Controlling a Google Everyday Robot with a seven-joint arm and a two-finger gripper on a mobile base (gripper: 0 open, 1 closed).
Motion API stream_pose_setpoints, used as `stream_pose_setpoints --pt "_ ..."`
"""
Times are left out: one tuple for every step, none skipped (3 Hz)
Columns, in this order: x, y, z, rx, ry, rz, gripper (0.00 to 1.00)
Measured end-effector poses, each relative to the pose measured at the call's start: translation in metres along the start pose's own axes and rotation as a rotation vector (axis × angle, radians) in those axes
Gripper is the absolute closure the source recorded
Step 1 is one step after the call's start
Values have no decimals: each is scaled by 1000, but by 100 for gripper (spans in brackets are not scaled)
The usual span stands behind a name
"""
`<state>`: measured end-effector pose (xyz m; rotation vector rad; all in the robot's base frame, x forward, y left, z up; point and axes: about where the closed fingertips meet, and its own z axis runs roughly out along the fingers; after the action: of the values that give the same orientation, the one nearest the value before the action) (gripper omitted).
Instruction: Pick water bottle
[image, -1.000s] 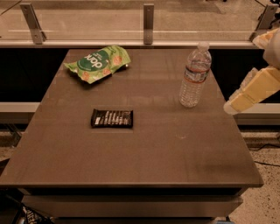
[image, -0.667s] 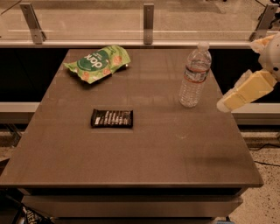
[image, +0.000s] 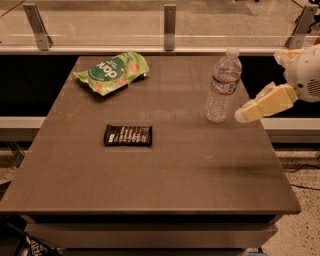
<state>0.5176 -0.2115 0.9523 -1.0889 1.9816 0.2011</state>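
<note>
The water bottle (image: 223, 86) is clear and ribbed, with a white cap and a white-and-red label band. It stands upright on the right rear part of the brown table (image: 150, 185). My gripper (image: 259, 87) reaches in from the right edge of the camera view, just right of the bottle and apart from it. Its pale yellow fingers (image: 265, 104) are spread open and hold nothing. The lower fingertip is close to the bottle's base.
A green chip bag (image: 112, 71) lies at the table's back left. A dark snack bar (image: 128, 135) lies left of centre. A glass railing with metal posts (image: 170, 20) runs behind the table. The table's right edge is just below my gripper.
My gripper has moved left, closer to the bottle. The bottle, bag and snack bar have not moved.
</note>
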Motion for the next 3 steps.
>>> stream_pose_setpoints --pt "-2 -2 16 -23 -73 13 0" --pt "-6 -6 33 -63 -157 27 0" --pt "-8 -10 47 -96 -235 44 0"
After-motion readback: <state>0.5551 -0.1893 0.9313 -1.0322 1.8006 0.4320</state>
